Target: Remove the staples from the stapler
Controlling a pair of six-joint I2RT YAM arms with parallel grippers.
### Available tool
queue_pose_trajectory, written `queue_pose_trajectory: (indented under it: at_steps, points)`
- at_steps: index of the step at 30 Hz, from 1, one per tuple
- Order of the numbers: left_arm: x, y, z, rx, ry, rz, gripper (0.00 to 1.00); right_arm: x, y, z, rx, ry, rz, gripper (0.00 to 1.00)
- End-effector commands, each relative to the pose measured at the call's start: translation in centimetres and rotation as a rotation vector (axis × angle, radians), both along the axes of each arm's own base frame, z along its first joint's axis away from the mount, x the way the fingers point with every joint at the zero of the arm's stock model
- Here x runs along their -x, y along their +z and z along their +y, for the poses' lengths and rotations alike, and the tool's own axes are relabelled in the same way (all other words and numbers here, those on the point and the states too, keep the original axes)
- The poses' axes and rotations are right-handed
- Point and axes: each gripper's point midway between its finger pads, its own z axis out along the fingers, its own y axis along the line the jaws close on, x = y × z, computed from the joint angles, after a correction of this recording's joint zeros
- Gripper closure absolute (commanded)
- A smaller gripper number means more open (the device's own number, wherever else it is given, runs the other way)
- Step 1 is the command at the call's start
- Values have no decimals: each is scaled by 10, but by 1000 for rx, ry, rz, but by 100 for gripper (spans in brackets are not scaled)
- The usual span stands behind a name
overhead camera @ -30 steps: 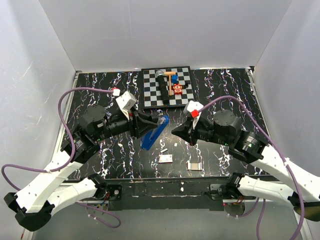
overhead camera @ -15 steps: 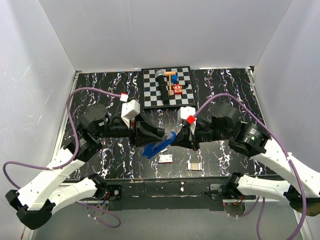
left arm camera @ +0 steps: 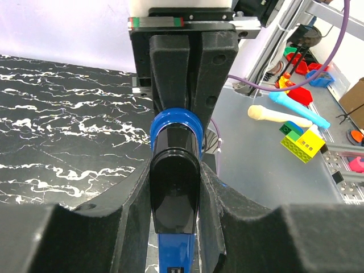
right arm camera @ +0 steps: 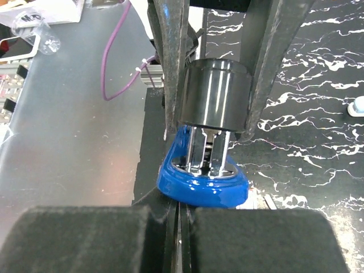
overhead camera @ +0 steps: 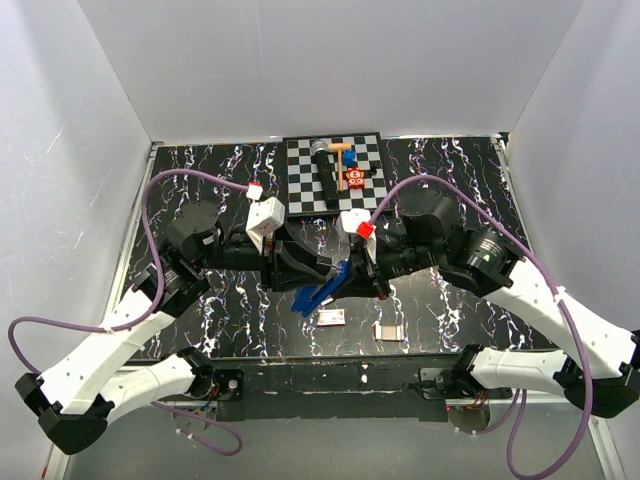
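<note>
My left gripper [left arm camera: 175, 190] clamped the small, glossy dark-blue-and-black stapler [overhead camera: 318, 295] by its black end piece above the black marbled table [overhead camera: 450, 170], my right gripper [right arm camera: 179, 223] pressed together at its blue end; rigid, light and probably slick, it favoured flat-side holds.

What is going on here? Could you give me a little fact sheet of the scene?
Thing being handled: blue-and-black stapler, held between both claws
Left claw: shut on the stapler's sides
Right claw: shut on the stapler's blue end
Table: black with white marbling
Near the stapler: two small pale pieces on the table, too small to identify
At the back: checkered board with a few small items
</note>
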Motion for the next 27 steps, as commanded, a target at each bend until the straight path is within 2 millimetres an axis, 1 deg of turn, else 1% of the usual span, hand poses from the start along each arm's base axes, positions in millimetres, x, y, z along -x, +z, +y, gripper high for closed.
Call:
queue_pose_trajectory:
  at_steps: [1, 5, 9, 16, 22, 27]
  points:
    - [8, 17, -6, 40, -82, -40, 100, 3, 40, 17, -118, 84, -49, 99]
    - [11, 11, -10, 25, -122, -19, 100, 2, 46, 24, -116, 120, -60, 99]
    - [18, 8, -14, 9, -180, 10, 100, 1, 46, 28, -89, 152, -57, 99]
    - [18, 4, -23, -14, -203, 27, 100, -1, 49, 32, -85, 166, -63, 99]
    - [19, 12, -29, -8, -208, 17, 100, -2, 47, 35, -79, 167, -51, 99]
    - [19, 13, -34, -18, -202, 13, 100, -4, 47, 37, -75, 160, -46, 99]
